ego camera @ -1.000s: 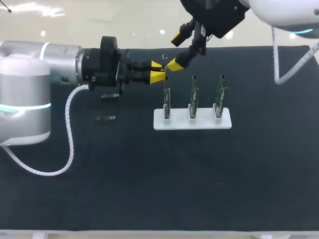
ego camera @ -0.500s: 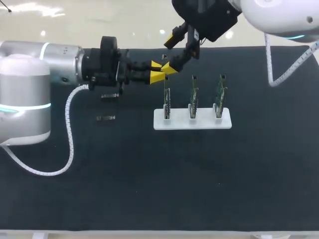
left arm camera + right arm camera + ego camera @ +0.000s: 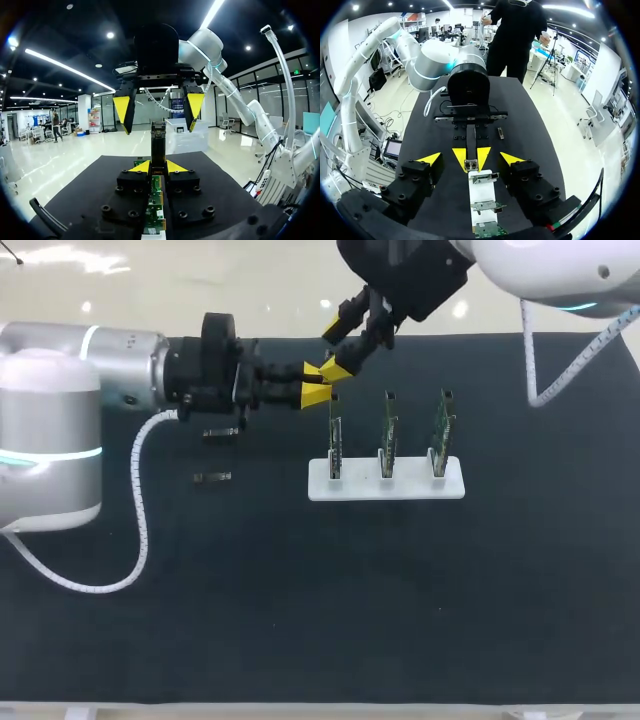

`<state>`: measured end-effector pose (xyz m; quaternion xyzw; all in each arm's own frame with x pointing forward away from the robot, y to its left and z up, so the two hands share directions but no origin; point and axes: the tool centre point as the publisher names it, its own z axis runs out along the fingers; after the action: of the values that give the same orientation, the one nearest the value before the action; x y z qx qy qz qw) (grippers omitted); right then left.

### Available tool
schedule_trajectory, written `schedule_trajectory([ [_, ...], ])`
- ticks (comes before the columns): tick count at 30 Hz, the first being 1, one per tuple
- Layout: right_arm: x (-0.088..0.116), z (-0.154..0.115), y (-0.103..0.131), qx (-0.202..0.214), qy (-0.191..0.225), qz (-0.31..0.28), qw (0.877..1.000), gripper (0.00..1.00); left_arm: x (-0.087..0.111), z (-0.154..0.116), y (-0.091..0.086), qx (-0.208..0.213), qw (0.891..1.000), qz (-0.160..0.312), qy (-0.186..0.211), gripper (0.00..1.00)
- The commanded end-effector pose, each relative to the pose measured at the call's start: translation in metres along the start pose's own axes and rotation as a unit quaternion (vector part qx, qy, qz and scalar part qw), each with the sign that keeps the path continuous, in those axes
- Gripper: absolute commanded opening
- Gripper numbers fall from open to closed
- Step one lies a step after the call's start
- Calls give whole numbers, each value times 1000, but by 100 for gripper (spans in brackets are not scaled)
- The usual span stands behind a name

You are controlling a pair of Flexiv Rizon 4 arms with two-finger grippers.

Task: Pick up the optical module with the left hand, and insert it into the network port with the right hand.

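The pickup looks done: the left gripper (image 3: 317, 387), its arm stretched level over the worktop (image 3: 300, 590), has its fingers clamped on the module (image 3: 158, 145) near the first of 3 boards (image 3: 335, 440). Handover and insertion are left. The right gripper (image 3: 338, 348) reaches down from above, its fingers spread either side of the module and clear of it.

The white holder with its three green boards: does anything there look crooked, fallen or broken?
Nothing stands out. The three green boards stand upright, evenly spaced, in the white holder; none looks fallen or broken. The module in the left gripper sits straight.
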<state>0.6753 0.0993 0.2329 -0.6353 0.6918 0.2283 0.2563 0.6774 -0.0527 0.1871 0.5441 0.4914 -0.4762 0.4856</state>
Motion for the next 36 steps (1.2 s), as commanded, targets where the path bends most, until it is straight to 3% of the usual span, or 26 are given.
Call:
schedule_trajectory([
  [1, -2, 1, -3, -4, 1, -2, 1000, 63, 0, 1, 1, 0, 1000, 0, 1, 0],
  [4, -2, 1, -3, -4, 1, -3, 1000, 45, 0, 1, 1, 0, 1000, 0, 1, 0],
  [15, 0, 5, -2, -4, -2, -4, 1000, 36, 0, 1, 1, 0, 1000, 0, 1, 0],
  [18, 1, 6, -1, -3, -3, -3, 1000, 23, 0, 1, 1, 0, 1000, 0, 1, 0],
  [21, 1, 6, -1, -3, -3, -2, 1000, 0, 0, 1, 1, 0, 1000, 0, 1, 0],
  [28, 0, 5, -1, -3, 0, -3, 1000, 0, 0, 1, 1, 0, 1000, 0, 1, 0],
  [29, 0, 5, -1, -3, 0, -3, 1000, 0, 0, 1, 1, 0, 1000, 0, 1, 6],
  [30, 0, 5, -1, -3, 1, -3, 1000, 0, 0, 1, 1, 0, 1000, 0, 1, 92],
  [31, 0, 5, -1, -3, 1, -3, 1000, 0, 0, 1, 1, 0, 1000, 0, 1, 100],
  [36, -1, 5, -1, -3, 2, -3, 1000, 0, 0, 1, 1, 0, 1000, 0, 1, 100],
])
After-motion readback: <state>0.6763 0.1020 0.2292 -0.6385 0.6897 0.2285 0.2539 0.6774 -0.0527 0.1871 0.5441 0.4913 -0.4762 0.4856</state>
